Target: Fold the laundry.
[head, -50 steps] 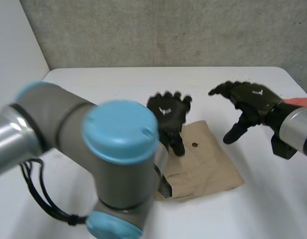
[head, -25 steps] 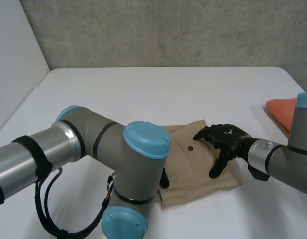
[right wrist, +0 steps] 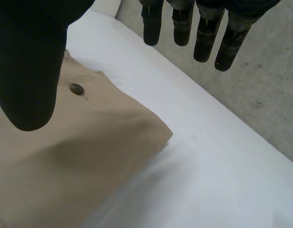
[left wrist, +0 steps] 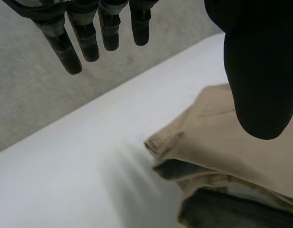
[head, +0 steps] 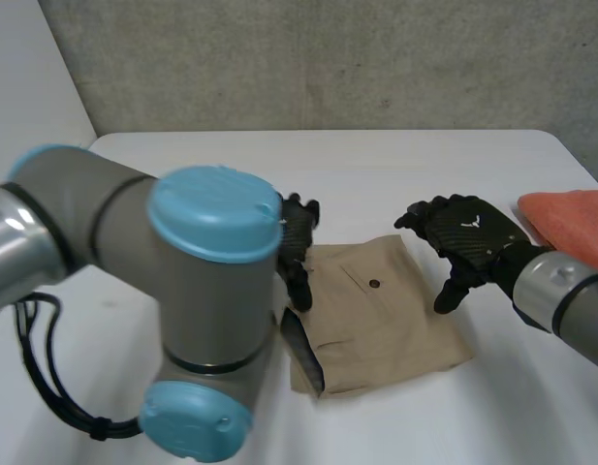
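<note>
White table (head: 454,165) with tan shorts (head: 386,320) between left robot hand (head: 295,237) and right robot hand (head: 463,237), both spread empty, orange cloth (head: 570,213) nearby

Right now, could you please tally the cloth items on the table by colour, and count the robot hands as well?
Tan folded garment: 1
Orange cloth: 1
Robot hands: 2 (left robot hand, right robot hand, both open)
Total: 4
</note>
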Action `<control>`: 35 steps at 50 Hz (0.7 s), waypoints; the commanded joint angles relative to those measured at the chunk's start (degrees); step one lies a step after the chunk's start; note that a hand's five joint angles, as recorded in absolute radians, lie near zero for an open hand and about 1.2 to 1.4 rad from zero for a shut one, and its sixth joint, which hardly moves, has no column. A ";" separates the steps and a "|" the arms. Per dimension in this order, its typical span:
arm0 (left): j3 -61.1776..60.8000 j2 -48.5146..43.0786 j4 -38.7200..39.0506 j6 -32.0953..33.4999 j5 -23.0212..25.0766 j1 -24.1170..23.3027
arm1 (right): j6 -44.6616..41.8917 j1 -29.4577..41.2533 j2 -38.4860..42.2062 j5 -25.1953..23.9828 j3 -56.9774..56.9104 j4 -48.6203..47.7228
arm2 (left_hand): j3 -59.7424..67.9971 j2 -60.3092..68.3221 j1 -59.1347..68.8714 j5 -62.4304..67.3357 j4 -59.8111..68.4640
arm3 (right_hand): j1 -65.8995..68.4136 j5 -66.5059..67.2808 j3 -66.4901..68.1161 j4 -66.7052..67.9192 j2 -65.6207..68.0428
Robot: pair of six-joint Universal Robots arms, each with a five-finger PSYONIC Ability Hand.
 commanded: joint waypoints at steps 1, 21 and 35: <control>-11.79 9.33 6.89 -0.50 3.02 2.90 | -2.10 0.44 -6.40 -1.47 11.19 -4.84 | -1.41 -1.06 -0.33 -2.14 -1.03 | -0.78 -3.73 -2.12 -3.16 -2.37; -28.59 14.26 15.07 -5.33 5.66 6.33 | -2.55 -2.55 -6.23 -1.47 23.33 -15.22 | -1.74 -1.39 -0.67 -2.48 -1.37 | 12.09 9.14 10.75 9.71 10.50; -29.03 14.09 15.60 -5.42 5.75 6.68 | -3.42 -3.96 -0.52 -5.43 24.48 -20.66 | -1.74 -1.40 -0.67 -2.48 -1.37 | 10.91 7.96 9.57 8.53 9.32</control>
